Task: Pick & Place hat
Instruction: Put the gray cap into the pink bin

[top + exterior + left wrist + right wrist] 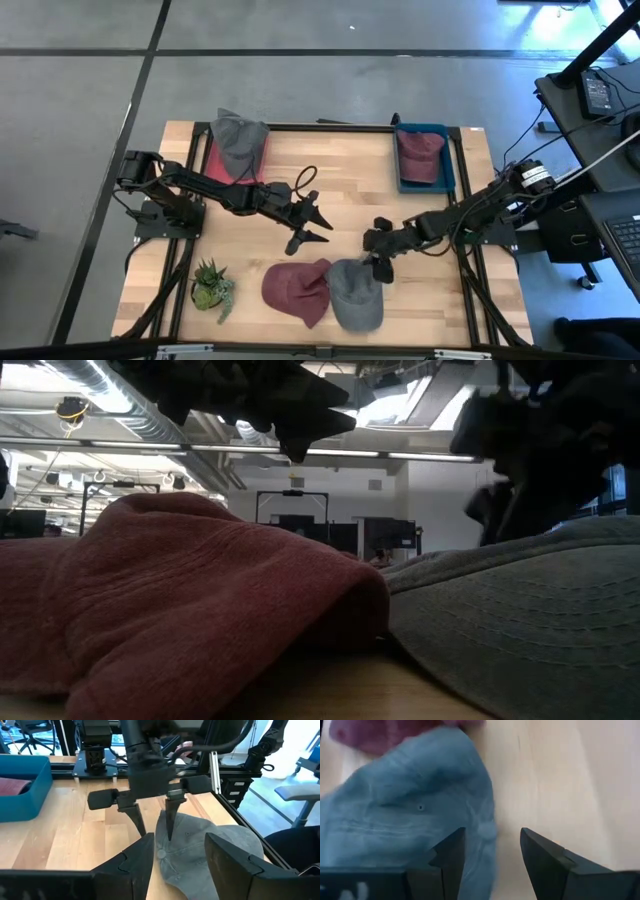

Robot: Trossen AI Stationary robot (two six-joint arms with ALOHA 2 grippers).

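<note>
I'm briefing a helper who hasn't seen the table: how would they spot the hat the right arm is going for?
Start at the table's front edge, with the potted plant at its left. Two caps lie side by side right of the plant. It is the grey cap, the right one under the open right claw; its neighbour, the maroon cap, is red.

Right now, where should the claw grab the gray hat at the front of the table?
Probably the edge of the gray hat nearest the right claw, coming straight down. The hat lies flat and soft, its other side against the red hat; that free edge, between the open fingers, looks easiest to pinch.
</note>
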